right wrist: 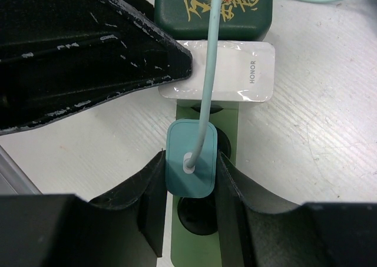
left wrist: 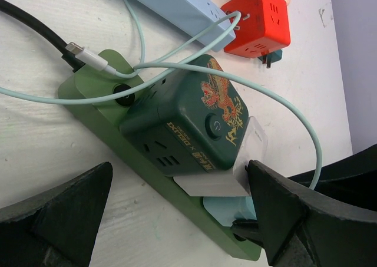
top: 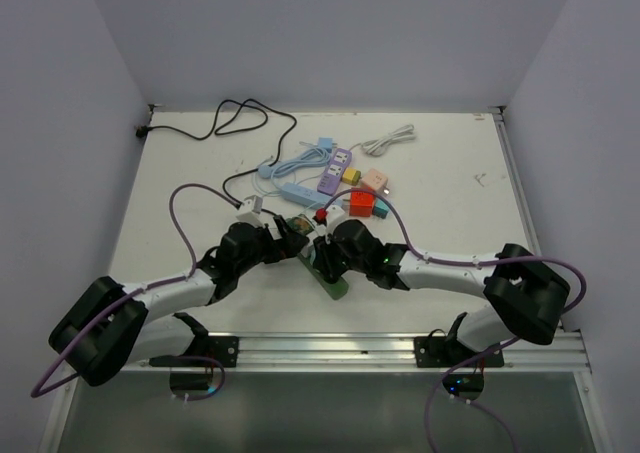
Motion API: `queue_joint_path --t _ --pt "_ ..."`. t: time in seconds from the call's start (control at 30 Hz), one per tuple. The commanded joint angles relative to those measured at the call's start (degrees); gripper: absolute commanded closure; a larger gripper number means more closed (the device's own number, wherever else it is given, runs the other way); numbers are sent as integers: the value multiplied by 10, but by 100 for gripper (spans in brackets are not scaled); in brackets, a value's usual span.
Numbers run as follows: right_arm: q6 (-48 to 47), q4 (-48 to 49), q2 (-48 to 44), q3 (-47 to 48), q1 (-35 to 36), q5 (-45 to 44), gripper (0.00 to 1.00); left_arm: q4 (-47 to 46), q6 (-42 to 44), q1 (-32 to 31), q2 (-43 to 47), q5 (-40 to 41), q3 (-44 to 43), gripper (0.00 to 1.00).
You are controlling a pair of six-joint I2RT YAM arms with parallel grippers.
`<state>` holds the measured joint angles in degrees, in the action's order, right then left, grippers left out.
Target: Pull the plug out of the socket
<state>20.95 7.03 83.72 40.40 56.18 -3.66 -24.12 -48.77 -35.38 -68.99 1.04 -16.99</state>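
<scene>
While the right gripper (right wrist: 189,161) sits closed to the width of the teal plug (right wrist: 181,181), one finger against each of its long sides, the plug is not yet out of the green power strip (right wrist: 231,137). The strip lies aslant close to the table's (top: 450,203) near edge, roughly midway between its left and right edges. The left gripper (left wrist: 179,164) is spread wide over the same strip and holds nothing.

My main worry is the strip: nothing clamps it, so a pull may lift the whole strip instead of freeing the plug. The plug's sides look smooth, so the fingers could also slide off. Its pale cable (right wrist: 207,72) runs from its top over the neighbours, and a skewed pull could drag on them.

Just beside the plug, towards the far edge, a white charger (right wrist: 241,72) fills the next socket, with one left finger's tip at its corner, crowding the space. Beyond that sits a dark green cube adapter (left wrist: 177,119). Farther towards the far edge lie a red cube (left wrist: 259,19), a blue strip (left wrist: 171,2) and a black cable (left wrist: 35,28).
</scene>
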Motion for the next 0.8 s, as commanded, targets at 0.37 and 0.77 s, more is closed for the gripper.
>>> queue_joint_path --t 0.37,0.77 --pt "-42 -49 -37 88 68 -129 84 113 36 2 -65 28 38 2" --pt "-30 -51 -62 86 44 -66 81 110 33 3 -72 29 39 3"
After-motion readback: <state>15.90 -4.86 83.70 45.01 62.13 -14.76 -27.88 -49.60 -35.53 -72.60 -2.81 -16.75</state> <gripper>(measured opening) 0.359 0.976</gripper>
